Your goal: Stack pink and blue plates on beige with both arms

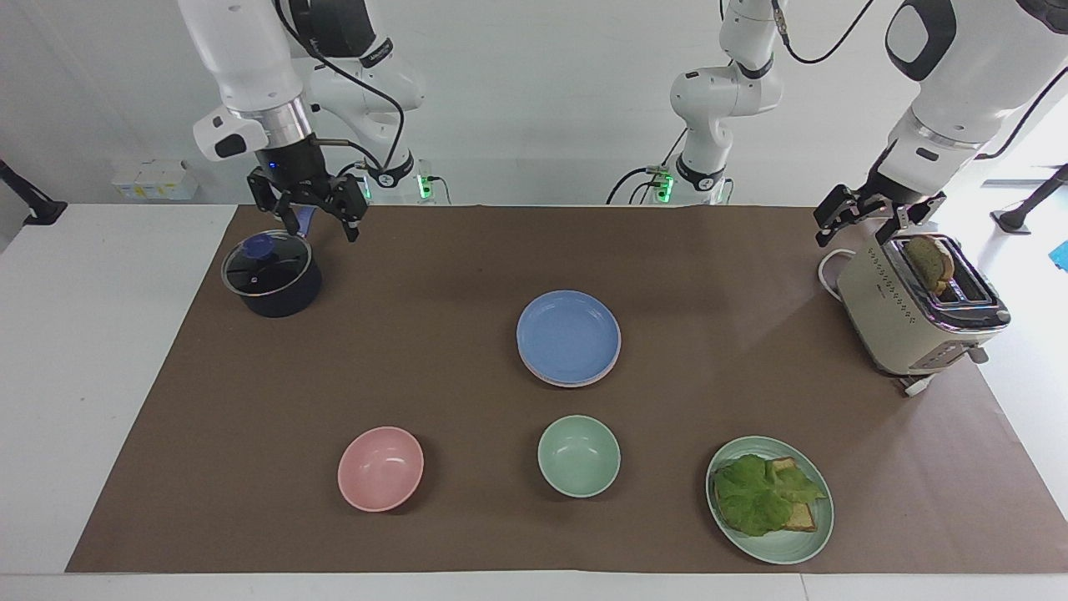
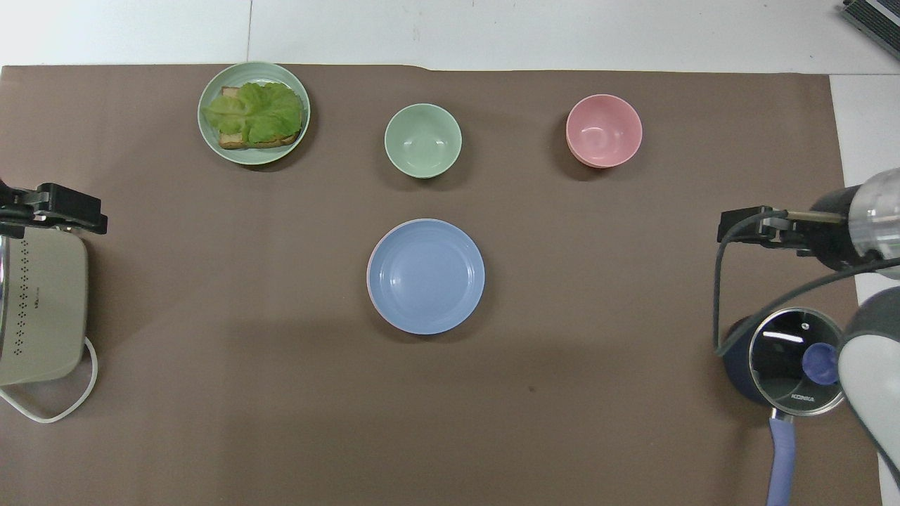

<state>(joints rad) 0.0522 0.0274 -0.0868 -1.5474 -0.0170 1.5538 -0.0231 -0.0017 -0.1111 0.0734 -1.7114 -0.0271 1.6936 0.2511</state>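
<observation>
The blue plate (image 1: pixel 568 335) (image 2: pixel 426 275) lies mid-table on top of a stack. Under it a thin edge of the pink plate (image 1: pixel 569 385) (image 2: pixel 368 275) peeks out. The beige plate is hidden beneath them. My right gripper (image 1: pixel 321 227) (image 2: pixel 728 228) hangs open and empty, high up beside the pot at the right arm's end of the table, well away from the stack. My left gripper (image 1: pixel 863 229) (image 2: pixel 63 211) waits open just above the toaster, holding nothing.
A beige toaster (image 1: pixel 918 309) (image 2: pixel 35 309) with a bread slice (image 1: pixel 930 260) stands at the left arm's end. A dark lidded pot (image 1: pixel 271 275) (image 2: pixel 787 358) stands at the right arm's end. Farther from the robots sit a pink bowl (image 1: pixel 380 468), a green bowl (image 1: pixel 579 456) and a green plate (image 1: pixel 784 547) with toast and lettuce.
</observation>
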